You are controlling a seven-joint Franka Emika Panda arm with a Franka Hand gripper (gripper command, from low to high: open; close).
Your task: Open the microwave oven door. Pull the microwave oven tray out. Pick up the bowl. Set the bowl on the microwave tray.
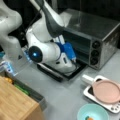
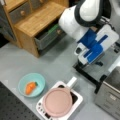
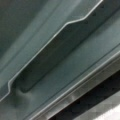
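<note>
The microwave oven (image 1: 95, 37) is seen at a front view's upper right, with three black knobs (image 1: 95, 53) stacked in a column on its right panel. In a front view only its near corner (image 2: 110, 97) is visible at the lower right. The microwave oven door (image 1: 53, 71) is found swung down and lying flat on the grey table (image 1: 65, 97) in front of the cavity; its dark edge (image 2: 87, 76) is also seen running diagonally in a front view.

The microwave oven tray (image 3: 50, 55) fills the wrist view as a dark flat metal surface with a raised lip and a stepped cut-out; how far it has been drawn out cannot be told. In a front view the dark panel under the arm cannot be separated into door and tray.

The gripper (image 1: 74, 60) is located low over the open door, just in front of the oven mouth, beneath the blue and white wrist. In a front view the gripper (image 2: 86, 62) is placed over the same dark edge. Its fingers are spread.

The bowl (image 2: 31, 84) is observed resting on the table, well apart from the gripper, with a small carrot (image 2: 30, 87) inside. In a front view the bowl (image 1: 92, 112) lies at the bottom right.

Just right of the bowl, a pink pan (image 2: 58, 102) is seen lying on a white electric cooker. A wooden cabinet (image 2: 37, 20) with an open drawer (image 2: 47, 37) stands at the far left.
</note>
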